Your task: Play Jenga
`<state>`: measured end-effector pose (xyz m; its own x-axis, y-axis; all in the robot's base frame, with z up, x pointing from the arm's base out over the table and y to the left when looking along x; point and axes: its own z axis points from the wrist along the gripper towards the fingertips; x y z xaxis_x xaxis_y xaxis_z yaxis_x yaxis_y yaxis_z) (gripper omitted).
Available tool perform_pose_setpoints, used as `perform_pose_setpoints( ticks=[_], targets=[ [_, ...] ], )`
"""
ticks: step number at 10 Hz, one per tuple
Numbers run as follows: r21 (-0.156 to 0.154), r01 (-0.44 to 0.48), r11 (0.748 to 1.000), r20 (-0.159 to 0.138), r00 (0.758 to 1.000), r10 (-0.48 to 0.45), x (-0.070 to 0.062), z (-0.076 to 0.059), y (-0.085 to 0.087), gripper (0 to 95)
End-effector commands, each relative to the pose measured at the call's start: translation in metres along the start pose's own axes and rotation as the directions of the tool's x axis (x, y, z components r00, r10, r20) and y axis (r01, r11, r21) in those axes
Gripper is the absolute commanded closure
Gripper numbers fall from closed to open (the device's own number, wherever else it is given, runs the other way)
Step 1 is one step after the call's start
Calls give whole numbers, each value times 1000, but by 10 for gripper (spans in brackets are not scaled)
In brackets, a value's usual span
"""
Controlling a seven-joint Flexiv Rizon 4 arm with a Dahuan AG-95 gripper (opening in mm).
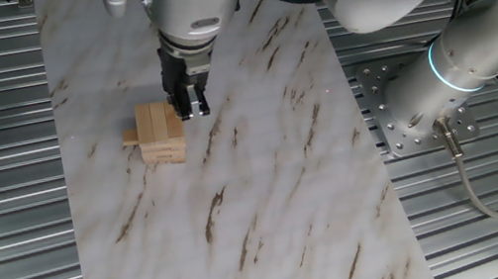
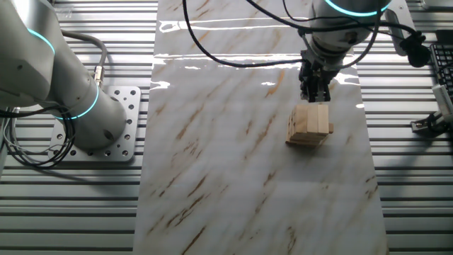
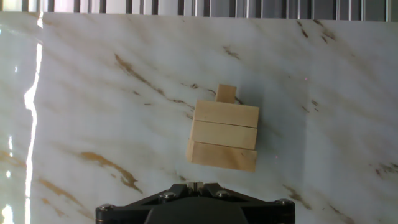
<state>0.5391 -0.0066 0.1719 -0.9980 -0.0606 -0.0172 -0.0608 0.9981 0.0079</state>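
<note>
So: Jenga stack (image 1: 160, 133) sits on the marble-look bench (image 1: 270, 206), left of centre in one fixed view, right of centre in the other (image 2: 310, 125). Fingers (image 1: 189, 100) hang well above the stack's top, off to one side, tips pressed together with nothing between them, so clenched and empty as far as both fixed views show. My read: they're held shut to act as a single poker, to push a block rather than pinch one, though still too high to do so. One block (image 3: 226, 94) already juts out the far side of the stack in the hand view, and the same block shows as a stub on the left in one fixed view (image 1: 131, 137); that fits a push-through in progress, though the fingers don't touch the wood right now. Stack looks slightly skewed, with the top-layer blocks not quite flush in the hand view. Materials: blocks are pale raw wood, matte, square-edged, three abreast on top, layers crosswise. Bench surface is glossy white with brown veining and strong glare, probably slick, so the whole stack may slide under a side push. Ribbed metal flanks the bench on both sides.
</note>
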Motion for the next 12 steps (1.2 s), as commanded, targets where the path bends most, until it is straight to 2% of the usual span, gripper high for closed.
perform_pose_setpoints(
  ticks=[1, 7, 12],
  targets=[
    [0, 3, 1000, -1, 1000, -3, -5, 1, -2, 950],
    [-3, 25, 1000, -2, 1000, -25, -17, 3, -12, 950],
    [1, 10, 1000, 2, 1000, -10, -33, 8, -13, 950]
  ],
)
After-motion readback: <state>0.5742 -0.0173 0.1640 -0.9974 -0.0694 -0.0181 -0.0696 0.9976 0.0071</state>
